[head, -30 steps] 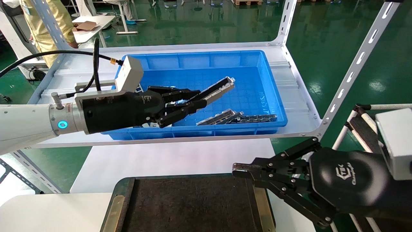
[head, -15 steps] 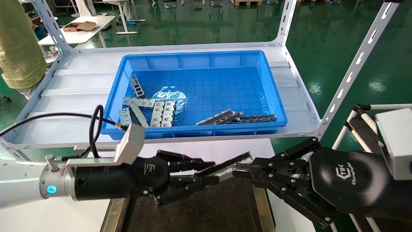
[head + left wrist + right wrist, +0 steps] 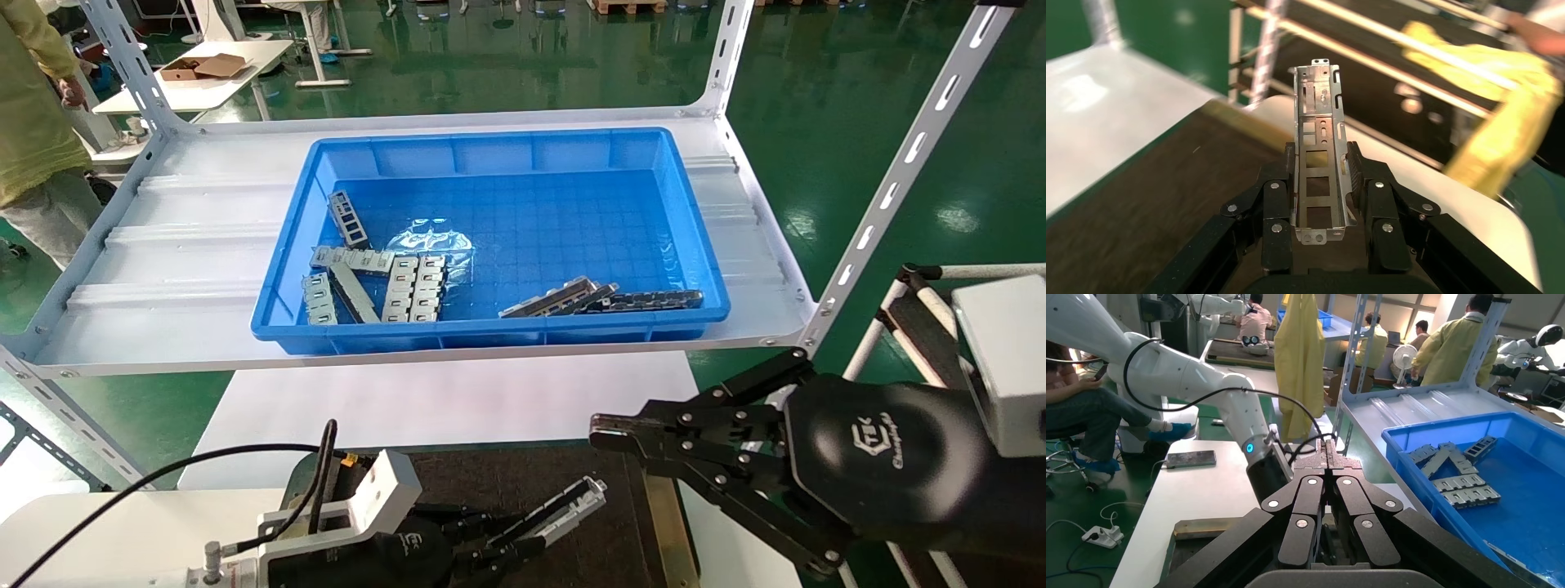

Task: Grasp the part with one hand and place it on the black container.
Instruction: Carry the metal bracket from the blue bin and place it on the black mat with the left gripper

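The part (image 3: 564, 511), a grey channel strip with cutouts, is clamped at its near end between the closed fingers (image 3: 1278, 202) of the left gripper (image 3: 498, 545), angled toward two o'clock low over the black container (image 3: 490, 478) on the white tabletop (image 3: 441, 400). The right gripper (image 3: 609, 433), fingers pressed together and holding nothing, hovers at three o'clock high above the tabletop. The blue bin (image 3: 695, 269) of loose strips sits at twelve o'clock.

We see a glossy green floor (image 3: 523, 73) mirroring the overhead lights — a workshop hall. A white slotted-metal rack (image 3: 204, 204) stands before a white desk (image 3: 441, 400). Farther off, another white desk (image 3: 204, 82) bears a cardboard box (image 3: 200, 67), and people in yellow coats (image 3: 1474, 346) stand about.
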You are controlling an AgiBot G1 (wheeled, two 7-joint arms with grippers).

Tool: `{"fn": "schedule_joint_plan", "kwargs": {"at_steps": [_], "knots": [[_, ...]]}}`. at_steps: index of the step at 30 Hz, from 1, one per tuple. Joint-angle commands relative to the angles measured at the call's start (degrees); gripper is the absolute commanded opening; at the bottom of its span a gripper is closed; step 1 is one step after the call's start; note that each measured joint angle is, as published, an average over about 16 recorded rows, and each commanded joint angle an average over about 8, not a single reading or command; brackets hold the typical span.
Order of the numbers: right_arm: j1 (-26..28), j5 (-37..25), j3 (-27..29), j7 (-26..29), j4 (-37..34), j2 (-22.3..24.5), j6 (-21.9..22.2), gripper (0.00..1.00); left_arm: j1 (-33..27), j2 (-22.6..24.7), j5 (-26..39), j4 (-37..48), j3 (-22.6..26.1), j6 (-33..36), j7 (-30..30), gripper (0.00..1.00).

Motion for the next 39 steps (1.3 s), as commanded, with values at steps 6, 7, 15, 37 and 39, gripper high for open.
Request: {"fn": "schedule_joint_plan", "kwargs": {"at_steps": [6,7,15,37,39], "knots": [[0.00,0.01,-0.01,-0.01,0.00,0.01,0.01,0.00,7.89,2.93,4.33,-6.38,1.55,-19.86,-6.08,0.00],[0.00,0.01,-0.01,-0.01,0.00,0.01,0.01,0.00,8.50,3.58,5.17,-6.93,2.13,-22.40,-7.21,0.00],[0.01,0.02,-0.03,-0.01,0.00,0.01,0.01,0.00,9.35,10.14,11.08,-6.30,7.80,-38.22,-15.14,0.00],[0.02,0.05,-0.07,-0.03,0.00,0.03,0.03,0.00,7.79,22.38,8.65,2.33,18.37,-60.32,-21.74,0.00],[0.02,0.05,-0.07,-0.04,0.00,0.03,0.03,0.00,7.69,23.02,7.49,3.04,19.14,-61.64,-21.57,0.00]]}}
